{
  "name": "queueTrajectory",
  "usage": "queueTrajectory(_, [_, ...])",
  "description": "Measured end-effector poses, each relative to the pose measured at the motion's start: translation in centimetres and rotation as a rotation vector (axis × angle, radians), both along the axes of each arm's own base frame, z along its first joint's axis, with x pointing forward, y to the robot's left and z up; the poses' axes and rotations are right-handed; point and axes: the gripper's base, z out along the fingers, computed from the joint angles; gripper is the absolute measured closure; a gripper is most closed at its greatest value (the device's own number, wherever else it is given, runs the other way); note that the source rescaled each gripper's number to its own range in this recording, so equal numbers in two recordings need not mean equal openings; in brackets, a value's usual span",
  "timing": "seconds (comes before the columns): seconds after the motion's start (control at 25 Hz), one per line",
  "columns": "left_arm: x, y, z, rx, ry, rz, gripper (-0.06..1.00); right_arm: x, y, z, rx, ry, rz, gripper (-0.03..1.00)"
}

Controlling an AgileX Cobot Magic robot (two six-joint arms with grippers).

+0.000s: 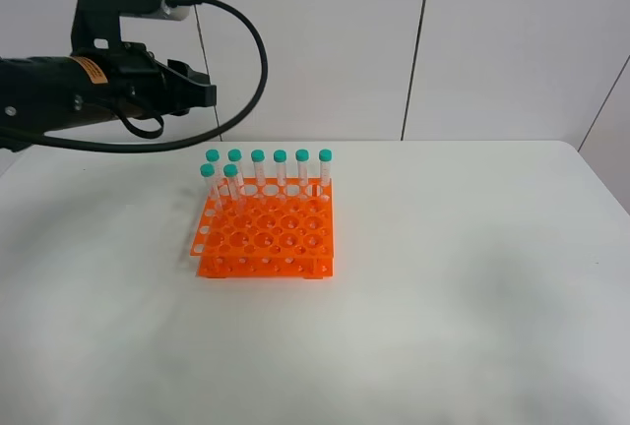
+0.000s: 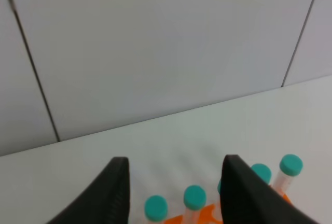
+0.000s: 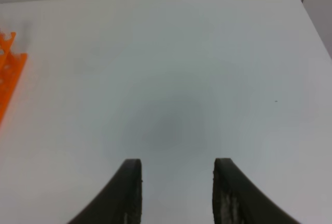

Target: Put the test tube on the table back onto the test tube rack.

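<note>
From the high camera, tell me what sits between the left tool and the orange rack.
Nothing solid: in the exterior high view the left tool hangs in the air above and behind the test tube rack; only the teal-capped tubes standing in it rise toward it.

surface: white table (image 1: 472,277) | on it: orange test tube rack (image 1: 266,233), left of centre

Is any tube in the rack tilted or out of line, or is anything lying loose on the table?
Nothing stands out. Eight teal-capped tubes stand upright in the orange rack: six along the back row, two just in front at the left. No tube lies on the table.
</note>
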Motion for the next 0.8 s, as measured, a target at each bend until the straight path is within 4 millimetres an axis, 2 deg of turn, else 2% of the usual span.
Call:
queueTrajectory(0.2, [-0.7, 3.0, 1.7, 0.009, 0.002, 0.084, 0.59, 0.0, 0.0, 0.0, 0.0, 0.0, 0.0, 0.58])
queueTrajectory(0.52, [-0.2, 9.6, 1.0, 0.041, 0.09, 0.296, 0.59, 0.0, 0.0, 0.0, 0.0, 0.0, 0.0, 0.58])
queueTrajectory(0.8, [-0.6, 13.9, 0.7, 0.04, 0.125, 0.434, 0.59, 0.0, 0.0, 0.0, 0.0, 0.0, 0.0, 0.58])
